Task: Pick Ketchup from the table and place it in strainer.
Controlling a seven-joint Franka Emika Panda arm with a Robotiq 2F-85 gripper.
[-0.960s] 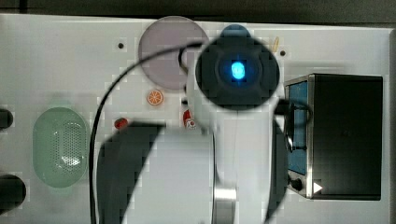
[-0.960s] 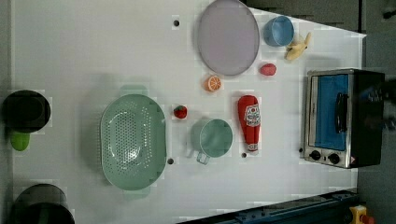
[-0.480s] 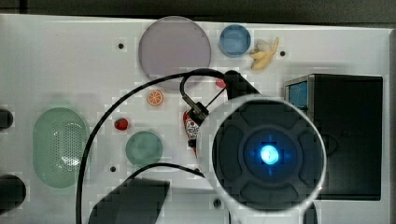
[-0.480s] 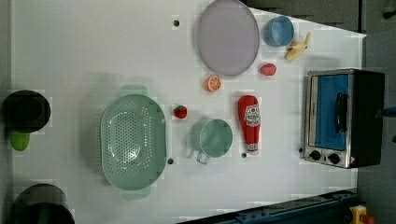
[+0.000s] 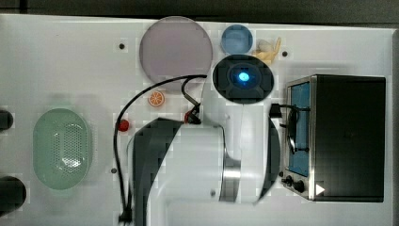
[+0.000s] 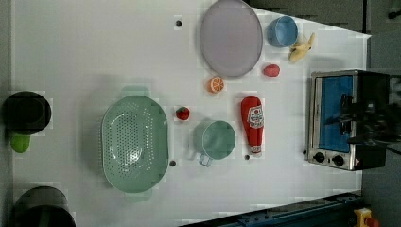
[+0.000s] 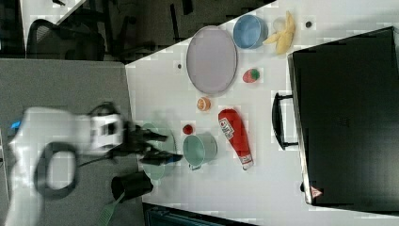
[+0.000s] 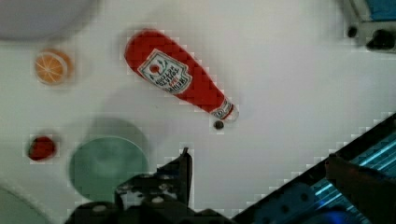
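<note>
Ketchup (image 6: 252,124) lies flat beside mint cup (image 6: 218,139). Likely light, smooth, squeezable plastic; grasp mid-body across label. Gripper (image 7: 157,147) jaws spread, empty.

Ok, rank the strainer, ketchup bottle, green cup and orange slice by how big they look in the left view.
1. strainer, by far the largest
2. ketchup bottle and green cup: the bottle is longer but narrower, the cup rounder, so they cover a similar area; too close to rank
3. orange slice, the smallest
</note>
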